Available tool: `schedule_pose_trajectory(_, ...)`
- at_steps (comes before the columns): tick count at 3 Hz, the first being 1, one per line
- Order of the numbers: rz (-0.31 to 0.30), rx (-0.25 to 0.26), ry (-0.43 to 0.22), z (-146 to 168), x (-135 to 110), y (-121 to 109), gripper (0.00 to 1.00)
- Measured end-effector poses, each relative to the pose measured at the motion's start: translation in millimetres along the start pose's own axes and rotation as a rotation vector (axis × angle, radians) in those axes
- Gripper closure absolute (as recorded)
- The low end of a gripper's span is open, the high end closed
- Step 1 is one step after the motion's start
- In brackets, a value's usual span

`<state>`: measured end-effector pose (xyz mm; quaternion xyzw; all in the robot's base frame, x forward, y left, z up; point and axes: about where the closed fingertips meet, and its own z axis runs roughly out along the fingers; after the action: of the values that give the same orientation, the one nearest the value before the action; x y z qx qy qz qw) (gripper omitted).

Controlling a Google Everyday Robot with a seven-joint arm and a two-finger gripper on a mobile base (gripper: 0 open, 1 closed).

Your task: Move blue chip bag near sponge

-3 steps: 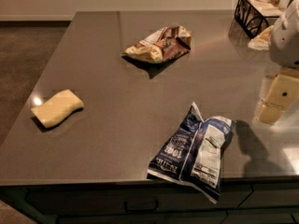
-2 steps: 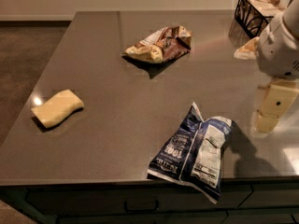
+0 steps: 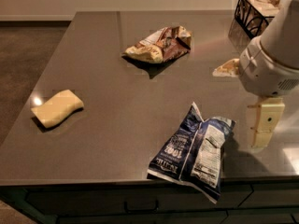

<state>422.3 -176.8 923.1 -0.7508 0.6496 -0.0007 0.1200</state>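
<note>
The blue chip bag [image 3: 194, 150] lies flat near the table's front edge, right of centre, its lower corner hanging over the edge. The pale yellow sponge [image 3: 57, 108] lies at the left side of the table, far from the bag. My gripper [image 3: 264, 125] hangs from the white arm at the right, just right of the bag and above the tabletop, its cream fingers pointing down. It holds nothing.
A brown and tan snack bag [image 3: 160, 45] lies at the middle back. A black wire basket [image 3: 255, 12] with packets stands at the back right corner. My gripper's far finger hangs in front of it. The grey table [image 3: 117, 125] ends at the front.
My arm and gripper have moved left and toward the front, closer to the blue chip bag. The bag and the sponge have not moved.
</note>
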Motion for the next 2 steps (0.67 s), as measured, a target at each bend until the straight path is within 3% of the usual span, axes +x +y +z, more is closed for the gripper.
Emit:
schedule_pose_trajectory(1, -0.114, -0.036, -0.018, 19.1, -3.7, 9.5, 0.00)
schedule_pose_trajectory(2, -0.190, -0.048, -0.031, 37.3, -7.3, 15.0, 0.00)
